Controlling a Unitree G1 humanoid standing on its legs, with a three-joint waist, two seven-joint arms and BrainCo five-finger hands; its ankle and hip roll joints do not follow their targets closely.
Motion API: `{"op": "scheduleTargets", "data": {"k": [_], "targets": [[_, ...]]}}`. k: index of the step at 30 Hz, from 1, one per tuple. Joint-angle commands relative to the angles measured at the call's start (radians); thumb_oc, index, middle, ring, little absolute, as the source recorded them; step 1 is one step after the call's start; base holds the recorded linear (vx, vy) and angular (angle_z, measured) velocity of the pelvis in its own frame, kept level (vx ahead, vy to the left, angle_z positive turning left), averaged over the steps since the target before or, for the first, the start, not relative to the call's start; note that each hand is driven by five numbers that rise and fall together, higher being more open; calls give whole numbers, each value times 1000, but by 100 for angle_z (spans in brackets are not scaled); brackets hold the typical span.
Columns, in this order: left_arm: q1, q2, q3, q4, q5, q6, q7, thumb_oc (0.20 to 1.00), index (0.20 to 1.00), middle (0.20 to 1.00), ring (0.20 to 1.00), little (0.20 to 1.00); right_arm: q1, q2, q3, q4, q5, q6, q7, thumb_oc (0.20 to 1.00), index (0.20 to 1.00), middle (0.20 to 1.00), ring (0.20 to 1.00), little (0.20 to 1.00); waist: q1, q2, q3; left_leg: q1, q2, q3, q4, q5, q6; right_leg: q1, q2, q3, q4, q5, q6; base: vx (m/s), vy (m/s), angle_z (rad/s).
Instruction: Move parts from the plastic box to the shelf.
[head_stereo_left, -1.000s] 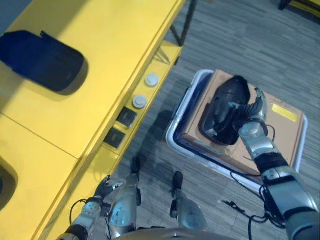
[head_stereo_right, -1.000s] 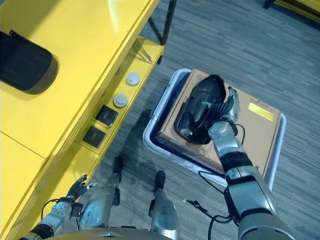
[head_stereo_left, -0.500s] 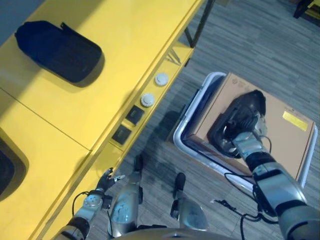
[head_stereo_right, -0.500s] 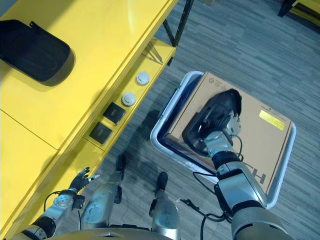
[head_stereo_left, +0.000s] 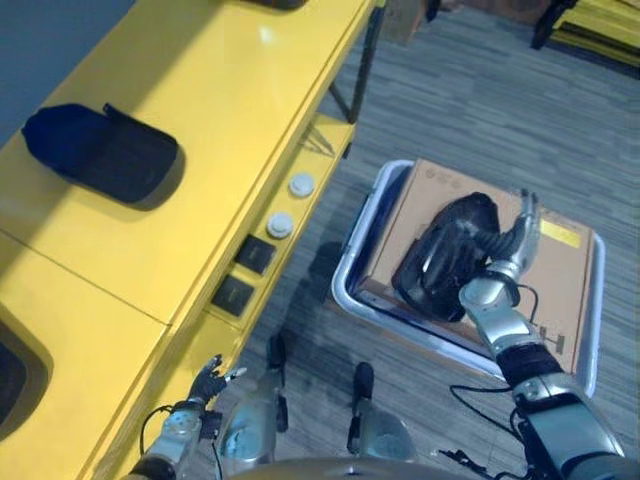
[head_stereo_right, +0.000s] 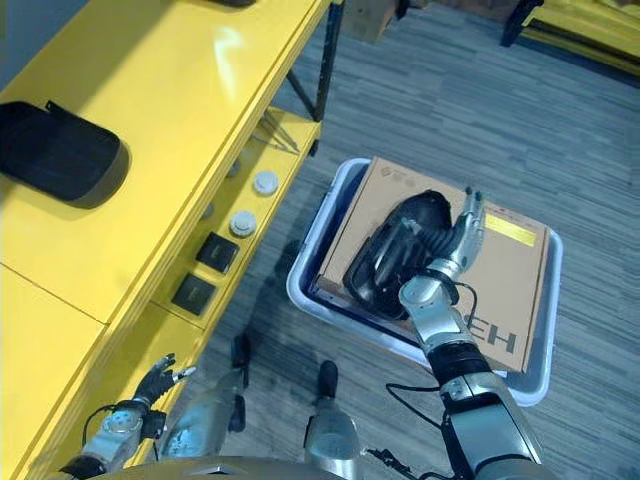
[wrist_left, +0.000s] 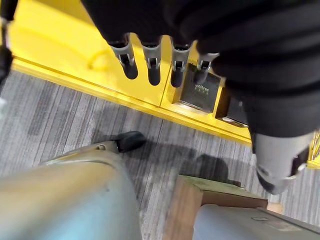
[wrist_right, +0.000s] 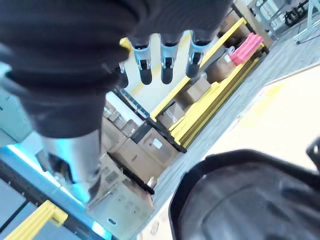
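arms: silver-grey | right hand (head_stereo_right: 455, 250), left hand (head_stereo_left: 200, 385): dark ribbed covers | fingers (wrist_right: 167, 67): silver, dark tips

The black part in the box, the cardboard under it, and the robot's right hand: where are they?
black part (head_stereo_left: 440, 255), left eye view, its curved top.
cardboard (head_stereo_left: 430, 190), left eye view, bare corner.
right hand (head_stereo_right: 462, 232), right eye view, its straight fingers.

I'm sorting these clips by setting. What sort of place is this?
Probably a warehouse or parts storeroom: a long yellow shelf with small parts on its lower level, a plastic box standing on a carton and holding a cardboard box and a black part, and stacked cartons on yellow racks behind.
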Motion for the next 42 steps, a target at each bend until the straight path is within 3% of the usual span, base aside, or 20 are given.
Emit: {"op": "scheduleTargets", "data": {"k": [1,9,16,18,19,20,21,22,27,36,42], "targets": [[-34,-37,-54,45,1,5,23,1000,1000,1000,1000,1000,-6,-82,-18,50,-10,-10,-5,1000,1000,1000,1000,1000,14,19,-31,84,54,-5,-3,-99,-66,-38,-52,-12,-3,42,47,36,8,-6],[-25,-40,-63,47,-2,1,25,1000,1000,1000,1000,1000,27,-43,-16,128,54,112,49,1000,1000,1000,1000,1000,19,23,-32,88,54,-5,-3,-104,-66,-33,-55,-15,-3,38,46,14,-3,-4],[-43,-26,-78,47,-3,4,11,1000,1000,1000,1000,1000,6,21,75,327,134,281,304,1000,1000,1000,1000,1000,47,25,-17,76,49,-28,-3,-99,-66,-33,-60,-34,-3,36,42,-14,-13,1],[-54,-18,-84,57,11,3,0,1000,1000,1000,1000,1000,-7,59,125,436,175,320,422,1000,1000,1000,1000,1000,69,20,-19,74,49,-40,-3,-97,-66,-27,-63,-52,-3,35,42,-2,-75,5],[-55,-17,-85,58,12,3,-2,1000,1000,1000,1000,1000,-11,62,128,443,172,336,443,937,937,937,937,937,70,19,-19,74,49,-42,-3,-97,-66,-26,-64,-53,-3,35,41,14,-41,12],[-62,-16,-88,65,19,4,-6,1000,1000,1000,1000,1000,-24,78,141,504,159,347,501,768,768,768,768,768,80,19,-21,75,48,-47,-3,-97,-65,-22,-64,-59,-3,33,40,14,-30,21],[-67,-16,-90,68,23,7,-9,1000,1000,1000,1000,1000,-34,87,149,541,165,347,528,285,285,285,285,285,86,19,-23,75,48,-50,-3,-95,-65,-19,-65,-64,-3,33,39,18,-34,25],[-73,-15,-91,71,28,11,-13,1000,1000,1000,1000,1000,-43,98,158,579,179,343,537,200,200,200,200,200,94,19,-25,76,47,-54,-3,-94,-64,-16,-67,-69,-3,33,39,18,-32,20],[-84,-7,-94,80,56,8,-31,1000,1000,1000,1000,1000,-50,128,146,698,194,306,546,200,200,200,200,200,124,18,-48,88,43,-73,-3,-95,-62,8,-73,-98,-3,28,40,24,-25,20],[-48,19,-88,-6,55,-52,-71,1000,1000,1000,1000,1000,88,121,62,669,206,179,381,200,200,200,200,200,112,-18,-124,151,56,-35,-3,-116,-59,59,-63,-102,-3,19,48,32,-22,5],[-48,78,-85,-227,2,-2,-119,1000,1000,1000,1000,1000,165,83,-16,638,179,93,332,200,200,200,200,200,93,-46,-164,207,73,2,-3,-133,-55,97,-51,-88,-3,17,47,5,-50,-5]]}}
